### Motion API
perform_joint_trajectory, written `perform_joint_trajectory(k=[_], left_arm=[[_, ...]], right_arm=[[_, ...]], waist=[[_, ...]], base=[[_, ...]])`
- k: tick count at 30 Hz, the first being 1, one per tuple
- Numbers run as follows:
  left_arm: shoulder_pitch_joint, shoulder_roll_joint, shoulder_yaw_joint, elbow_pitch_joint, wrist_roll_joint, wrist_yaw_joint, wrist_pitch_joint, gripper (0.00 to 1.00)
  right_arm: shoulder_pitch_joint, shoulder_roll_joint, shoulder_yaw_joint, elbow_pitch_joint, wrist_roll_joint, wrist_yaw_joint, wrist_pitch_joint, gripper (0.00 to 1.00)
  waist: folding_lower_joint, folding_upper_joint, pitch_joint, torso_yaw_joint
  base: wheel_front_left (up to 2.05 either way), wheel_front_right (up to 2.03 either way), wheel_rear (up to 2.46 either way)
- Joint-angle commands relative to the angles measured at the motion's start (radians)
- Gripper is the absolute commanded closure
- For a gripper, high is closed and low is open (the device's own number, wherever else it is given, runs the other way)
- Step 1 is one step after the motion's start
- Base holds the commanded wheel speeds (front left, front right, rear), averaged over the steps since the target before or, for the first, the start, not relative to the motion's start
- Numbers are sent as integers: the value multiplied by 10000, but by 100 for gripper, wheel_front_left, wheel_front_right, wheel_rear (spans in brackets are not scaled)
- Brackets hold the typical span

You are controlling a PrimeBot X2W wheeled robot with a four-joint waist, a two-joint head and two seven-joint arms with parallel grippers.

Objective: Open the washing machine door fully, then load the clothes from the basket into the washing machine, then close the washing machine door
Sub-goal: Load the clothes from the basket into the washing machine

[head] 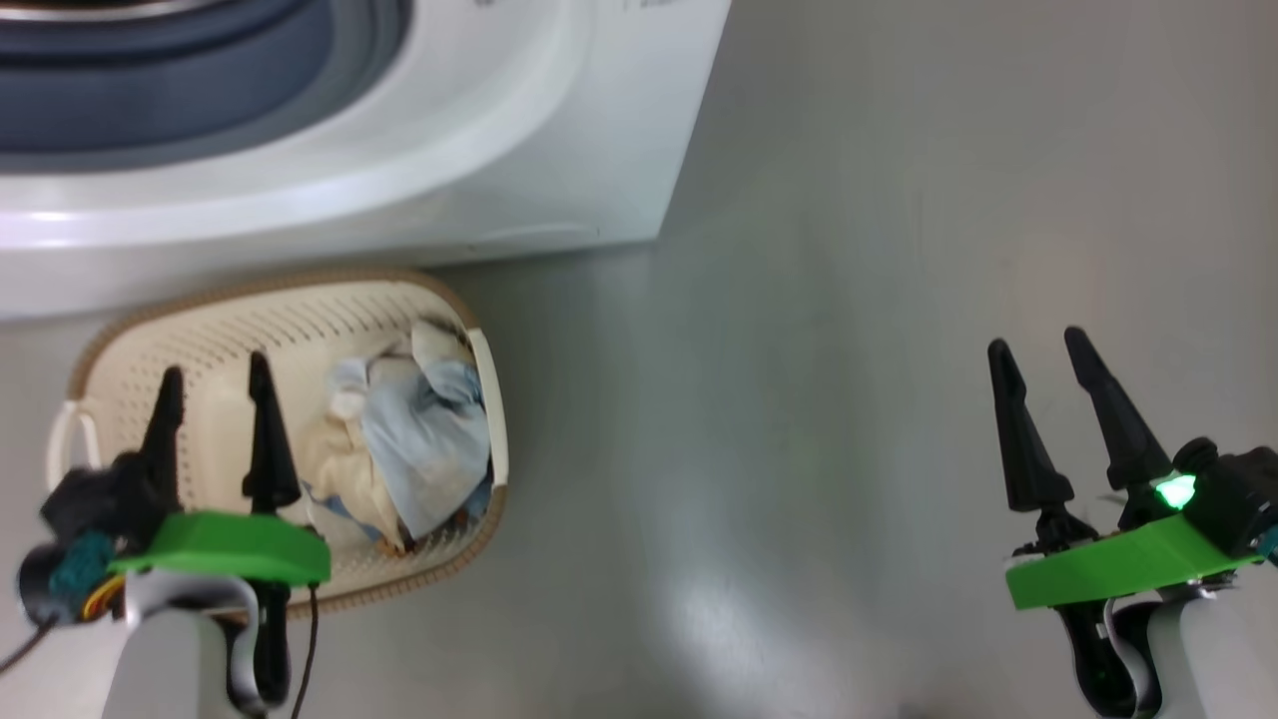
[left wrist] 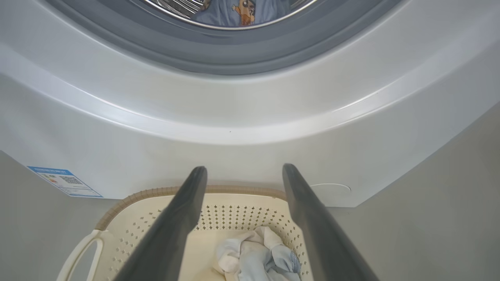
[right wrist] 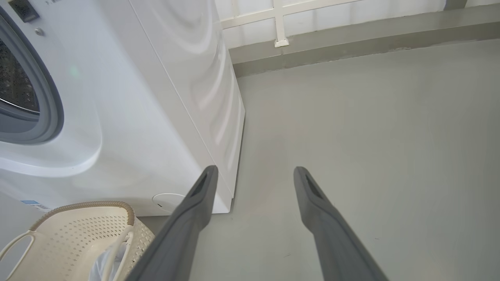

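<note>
The basket [head: 300, 281] with pale clothes [head: 419, 429] stands just in front of the washing machine [head: 559, 150]. The left claw [head: 216, 365] hangs before its front, the right claw [head: 1036, 342] off its side; both are wide open, empty.

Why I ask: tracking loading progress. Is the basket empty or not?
Not empty: the basket holds pale blue and cream clothes bunched at one end.
</note>
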Motion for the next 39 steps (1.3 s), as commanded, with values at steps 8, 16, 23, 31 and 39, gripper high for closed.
perform_joint_trajectory(k=[8, 16, 23, 31, 39], left_arm=[[-1384, 264, 274, 1727, 368, -505, -63, 0], [-2371, 402, 338, 3347, 359, -868, -63, 0], [-3250, 486, 93, 4982, 155, -1149, -63, 0], [-4040, 852, -286, 6723, -216, -1233, -63, 0], [-4894, 1167, -1035, 7985, -887, -1240, -63, 0]], right_arm=[[-320, -41, 241, -452, -37, 16, -118, 0], [-494, -66, 147, -600, -74, 16, -118, 0], [-547, 0, 142, -668, -80, 16, -118, 0], [-626, -2, 145, -708, -132, 16, -118, 0], [-532, 79, 131, -775, -123, 16, -118, 0]], waist=[[0, 0, 1728, -135], [0, 0, 2474, -276], [0, 0, 2988, -389], [0, 0, 3284, -706], [0, 0, 3663, -827]], base=[[0, 0, 0], [0, 0, 0], [0, 0, 0], [0, 0, 0], [0, 0, 0]])
